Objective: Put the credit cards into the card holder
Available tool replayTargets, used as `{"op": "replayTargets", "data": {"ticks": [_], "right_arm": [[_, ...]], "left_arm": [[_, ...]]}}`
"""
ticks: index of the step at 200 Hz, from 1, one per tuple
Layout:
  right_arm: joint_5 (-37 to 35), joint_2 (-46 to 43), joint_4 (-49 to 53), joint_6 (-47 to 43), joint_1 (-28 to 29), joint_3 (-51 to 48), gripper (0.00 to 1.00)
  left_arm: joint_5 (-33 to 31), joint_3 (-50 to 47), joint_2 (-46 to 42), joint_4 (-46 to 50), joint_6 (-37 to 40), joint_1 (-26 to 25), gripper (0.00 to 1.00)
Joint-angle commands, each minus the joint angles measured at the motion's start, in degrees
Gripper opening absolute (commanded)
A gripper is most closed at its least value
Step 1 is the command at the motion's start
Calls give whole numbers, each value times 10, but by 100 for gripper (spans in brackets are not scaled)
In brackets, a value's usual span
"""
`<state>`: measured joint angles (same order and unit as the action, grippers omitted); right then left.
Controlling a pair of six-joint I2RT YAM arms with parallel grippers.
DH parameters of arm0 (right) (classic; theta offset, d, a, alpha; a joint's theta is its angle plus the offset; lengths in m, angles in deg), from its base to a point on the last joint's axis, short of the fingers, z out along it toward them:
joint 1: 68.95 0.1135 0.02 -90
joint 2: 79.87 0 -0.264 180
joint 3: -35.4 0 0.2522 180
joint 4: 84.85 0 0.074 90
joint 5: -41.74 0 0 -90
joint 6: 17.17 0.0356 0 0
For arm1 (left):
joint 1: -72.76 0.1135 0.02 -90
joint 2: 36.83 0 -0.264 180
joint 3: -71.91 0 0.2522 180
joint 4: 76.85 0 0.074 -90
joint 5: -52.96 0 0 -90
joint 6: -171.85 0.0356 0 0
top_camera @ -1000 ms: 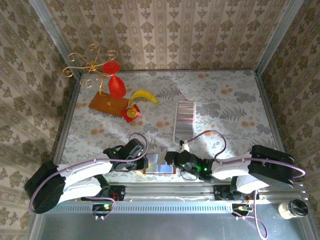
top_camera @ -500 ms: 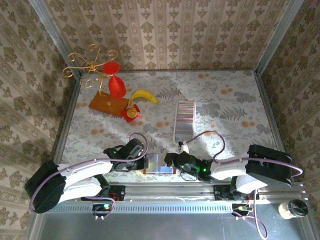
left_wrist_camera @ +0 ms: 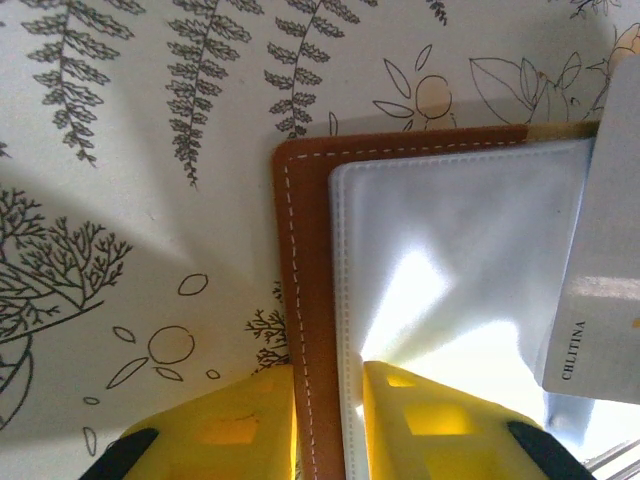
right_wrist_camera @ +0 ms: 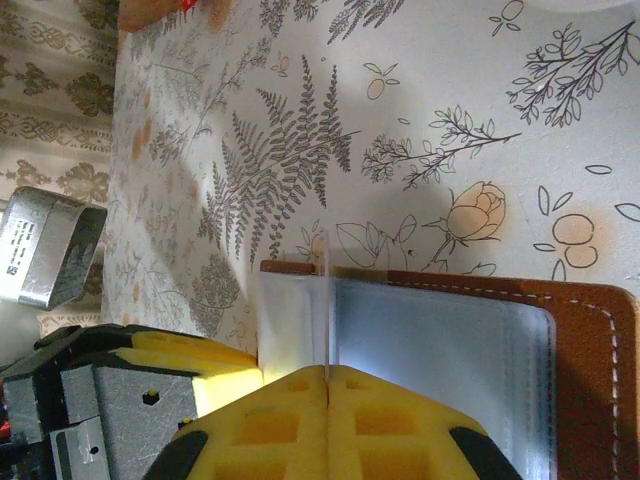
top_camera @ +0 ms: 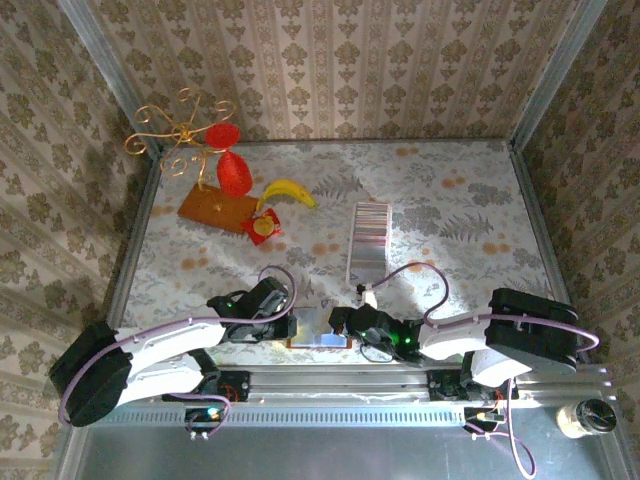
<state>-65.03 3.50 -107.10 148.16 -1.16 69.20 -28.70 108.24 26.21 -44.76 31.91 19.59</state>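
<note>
Shows the right gripper (top_camera: 345, 321) shifted slightly toward 9 o'clock from a second ago. Pinches one thin pale card (right_wrist_camera: 325, 300), jaws fully closed, edge-on over the card holder (top_camera: 318, 336). Lies open at 6 o'clock: brown stitched leather, glossy blue-grey pocket. Straddles its cover's edge with the left gripper (left_wrist_camera: 328, 400), barely parted. Leaves the credit cards (top_camera: 367, 240) striped near centre.

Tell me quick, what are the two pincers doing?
Left pincer: slightly open over the card holder edge.
Right pincer: closed, holding a credit card.
</note>
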Motion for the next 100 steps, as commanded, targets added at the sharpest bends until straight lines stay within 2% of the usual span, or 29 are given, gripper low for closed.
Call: {"op": "replayTargets", "data": {"ticks": [1, 51, 100], "right_arm": [[-17, 15, -11, 13, 9, 6, 0], [-24, 15, -53, 40, 10, -15, 0], [-47, -84, 75, 21, 12, -14, 0]], "left_arm": [[-1, -32, 23, 61, -3, -6, 23], [-2, -34, 19, 64, -4, -6, 22], [-6, -38, 6, 67, -4, -6, 22]]}}
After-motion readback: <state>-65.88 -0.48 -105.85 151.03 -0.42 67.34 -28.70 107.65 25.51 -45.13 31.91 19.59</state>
